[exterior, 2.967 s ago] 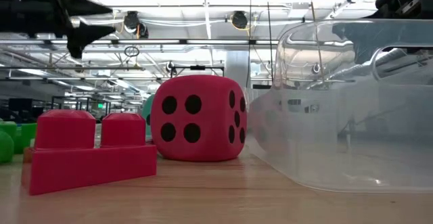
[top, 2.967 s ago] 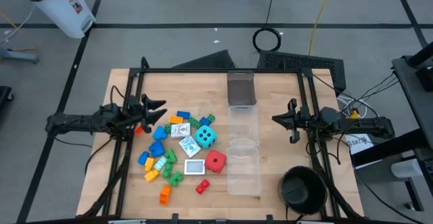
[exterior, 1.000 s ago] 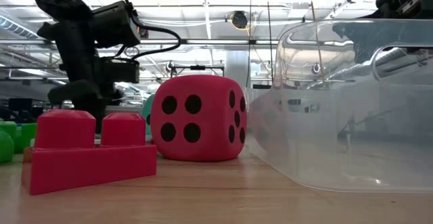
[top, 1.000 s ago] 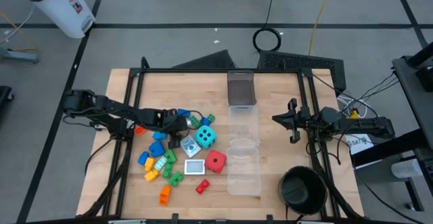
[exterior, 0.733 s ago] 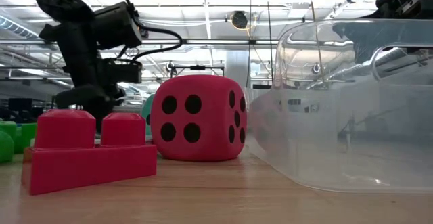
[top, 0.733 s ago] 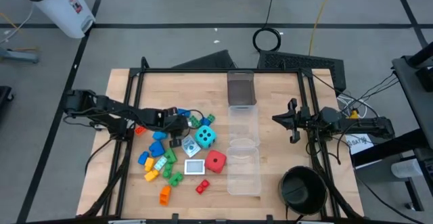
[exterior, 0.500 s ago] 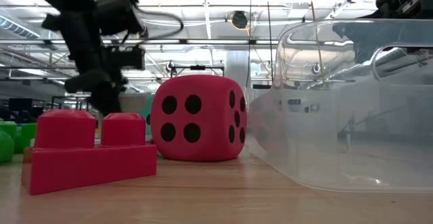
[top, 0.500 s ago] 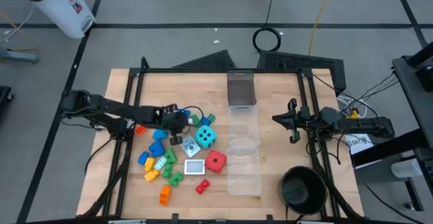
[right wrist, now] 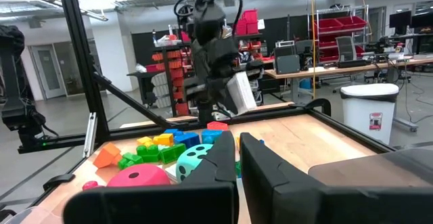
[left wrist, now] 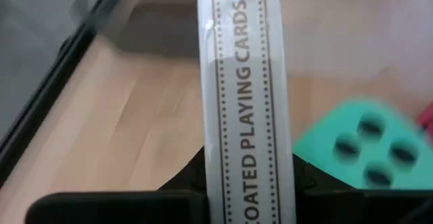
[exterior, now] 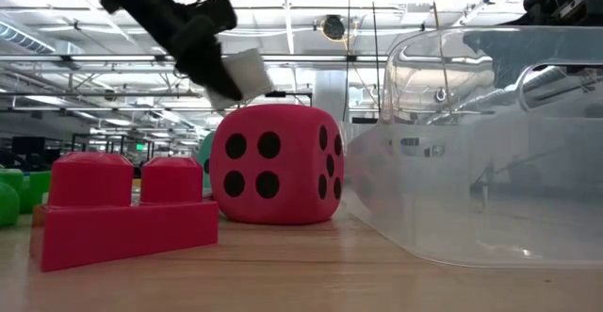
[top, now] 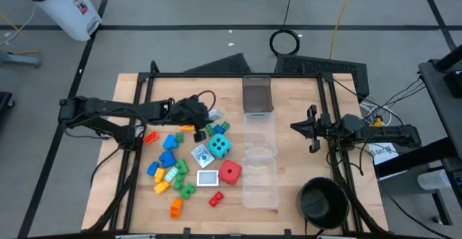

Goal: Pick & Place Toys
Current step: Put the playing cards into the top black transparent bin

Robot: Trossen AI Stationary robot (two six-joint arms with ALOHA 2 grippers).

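Wooden tabletop fills the high view, ringed by a black frame on a grey floor. The left gripper (top: 204, 114) is seen lifted over the toy pile, its jaws clamped on a white playing-card box (top: 214, 115). Just below the jaws lie green bricks (top: 218, 128), a cyan die (top: 219, 147), a picture card (top: 199, 155) and a red die (top: 229, 172); blue, yellow and orange bricks are scattered further off. Beyond the jaws, toward the table's middle, a row of clear boxes (top: 260, 177) appears to hold nothing, and a black bowl (top: 321, 201) likewise. No toy is judged placed so far; nearly all the sorting is left. The right gripper (top: 311, 131) is parked at the table's right edge, jaws closed on nothing.

Low view: the card box (exterior: 239, 74) is held aloft above the red die (exterior: 275, 164), with a red brick (exterior: 122, 213) beside it and a clear box (exterior: 490, 152) apparently empty.

Left wrist view: the card box (left wrist: 243, 95) stands pinched between the jaws, the cyan die (left wrist: 362, 145) beneath.

Right wrist view: the closed fingers (right wrist: 226, 166) point toward the pile and the lifted card box (right wrist: 241, 93).
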